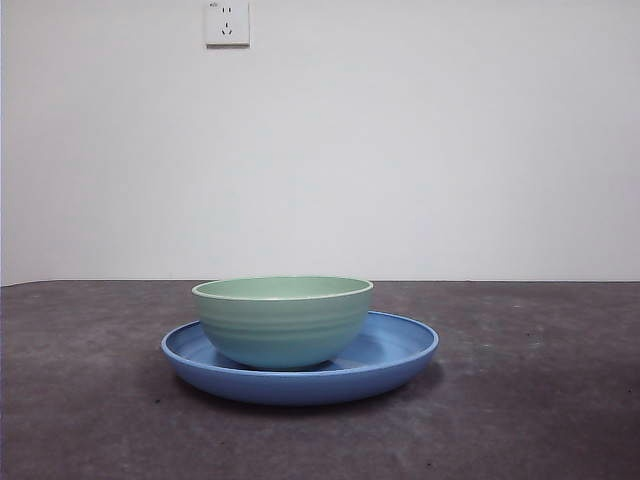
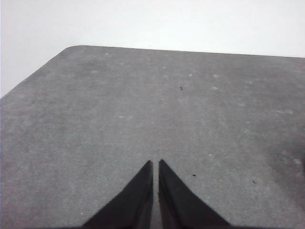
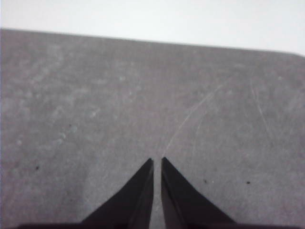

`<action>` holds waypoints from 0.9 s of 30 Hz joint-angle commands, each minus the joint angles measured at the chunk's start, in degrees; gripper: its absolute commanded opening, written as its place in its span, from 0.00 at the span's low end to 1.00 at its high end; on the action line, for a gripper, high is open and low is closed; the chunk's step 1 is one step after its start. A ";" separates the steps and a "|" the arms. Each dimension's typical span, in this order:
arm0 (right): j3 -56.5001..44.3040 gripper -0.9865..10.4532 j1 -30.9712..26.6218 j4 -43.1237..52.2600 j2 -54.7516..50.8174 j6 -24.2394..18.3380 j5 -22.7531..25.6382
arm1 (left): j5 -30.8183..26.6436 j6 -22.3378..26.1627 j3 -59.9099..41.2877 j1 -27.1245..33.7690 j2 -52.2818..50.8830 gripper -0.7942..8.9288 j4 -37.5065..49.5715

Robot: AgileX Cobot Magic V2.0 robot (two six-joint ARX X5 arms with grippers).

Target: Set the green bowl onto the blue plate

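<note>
Left gripper [image 2: 155,162]: jaws clenched together, nothing between them, over bare grey table [image 2: 95,119]. Blue plate [image 1: 400,360]: flat on table, centre of front view. Green bowl [image 1: 282,322]: upright on blue plate, seated left of plate's centre, no gripper near. Wall socket [image 1: 227,23] above, on white wall. Right gripper [image 3: 157,160]: jaws clenched, empty, over bare table.

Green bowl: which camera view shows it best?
The front view. The pale mint-green ridged round bowl stands whole and upright on the wide glossy blue plate. Neither wrist view shows it; each shows only a shut hand over bare grey tabletop.
</note>
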 commanded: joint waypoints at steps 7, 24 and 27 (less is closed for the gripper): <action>-0.98 0.11 0.26 1.38 -0.09 0.83 1.49 | -0.15 0.24 -1.18 0.02 -0.09 0.10 -0.35; -1.14 0.11 2.78 2.95 -0.09 2.49 5.16 | -0.15 0.24 -1.18 0.02 -0.09 0.10 -0.35; -1.14 0.11 2.78 2.97 -0.09 2.49 5.20 | -0.15 0.24 -1.18 0.02 -0.09 0.10 -0.35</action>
